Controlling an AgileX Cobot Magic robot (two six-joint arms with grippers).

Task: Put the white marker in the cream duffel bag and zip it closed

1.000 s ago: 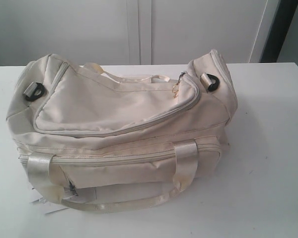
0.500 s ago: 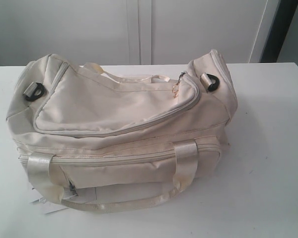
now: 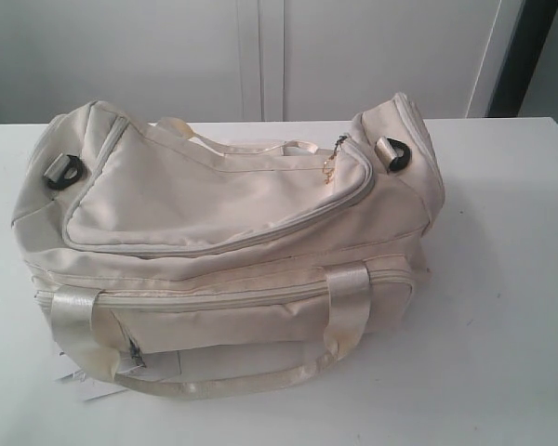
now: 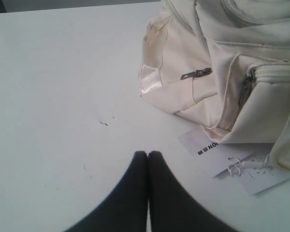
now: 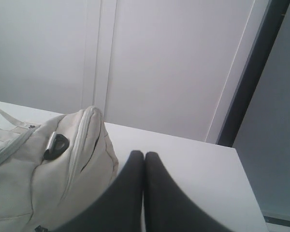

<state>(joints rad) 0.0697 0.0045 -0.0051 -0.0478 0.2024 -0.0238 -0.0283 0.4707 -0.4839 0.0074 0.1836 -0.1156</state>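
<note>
Cream soft fabric duffel bag [image 3: 232, 214]: curved top zipper [image 3: 214, 248] apparently shut, gold charm [image 3: 329, 169] near one end. Slim white marker: not visible, axis indeterminable. Left gripper [image 4: 148, 154]: clenched, empty, beside bag's paper tag [image 4: 232, 162] end. Right gripper [image 5: 144, 154]: clenched, empty, beside bag's charm end, likely nearer.
</note>
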